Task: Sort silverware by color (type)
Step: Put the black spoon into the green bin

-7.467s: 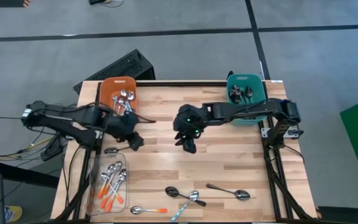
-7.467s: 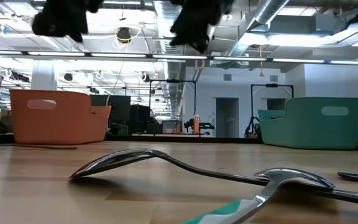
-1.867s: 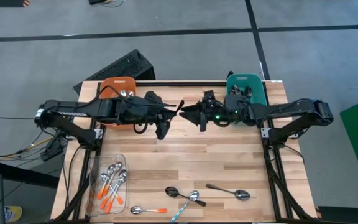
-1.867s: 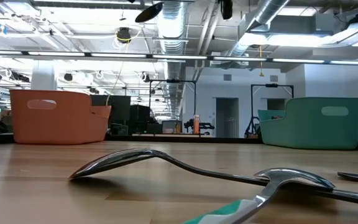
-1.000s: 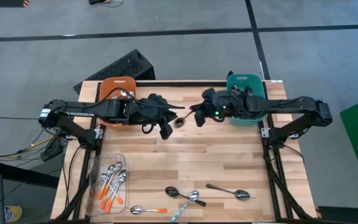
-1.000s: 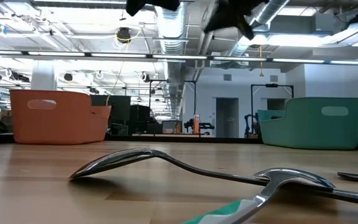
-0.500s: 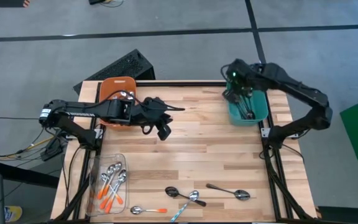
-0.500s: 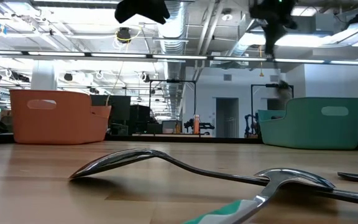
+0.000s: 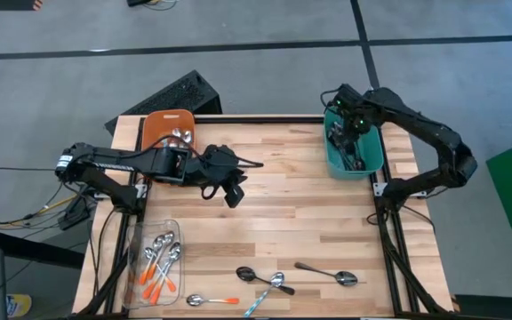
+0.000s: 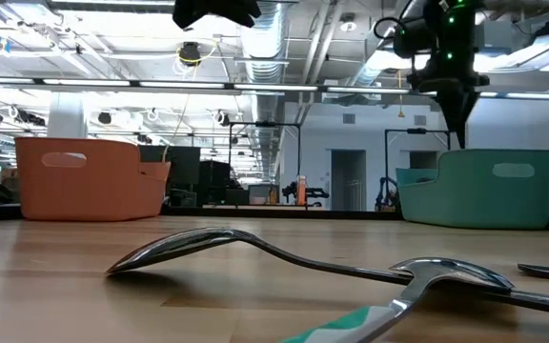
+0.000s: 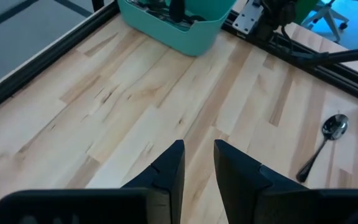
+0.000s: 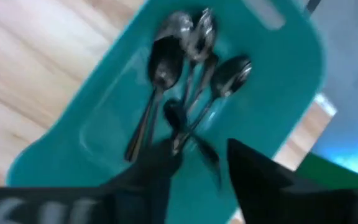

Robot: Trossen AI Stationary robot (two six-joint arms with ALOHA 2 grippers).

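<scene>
My right gripper (image 9: 348,140) hangs open over the teal bin (image 9: 356,153), fingers pointing down. In the right wrist view a blurred dark spoon (image 12: 188,134) shows between the fingers, above the dark spoons (image 12: 185,68) lying in the bin. My left gripper (image 9: 236,188) hovers over the table's far middle, open and empty (image 11: 198,158). Loose spoons lie flat at the near edge: an orange-handled one (image 9: 212,300), a dark one (image 9: 261,278), a blue-handled one (image 9: 270,290) and a silver one (image 9: 327,273). My right gripper has the blurred dark spoon (image 12: 194,146) in the gap between its spread fingers, over the teal bin; I cannot tell whether either finger touches it. My left gripper touches nothing.
An orange bin (image 9: 169,133) with silver spoons sits at the far left. A clear tray (image 9: 137,238) with orange-handled spoons is at the near left. Bare wood lies across the table's middle. In the low view a silver spoon (image 10: 246,246) lies close to the camera.
The two grippers were together over the table's far middle with a dark spoon between them. My right gripper then carried the spoon toward the right edge, stopped over the teal bin and tipped its fingers down. My left gripper drew back slightly toward the left.
</scene>
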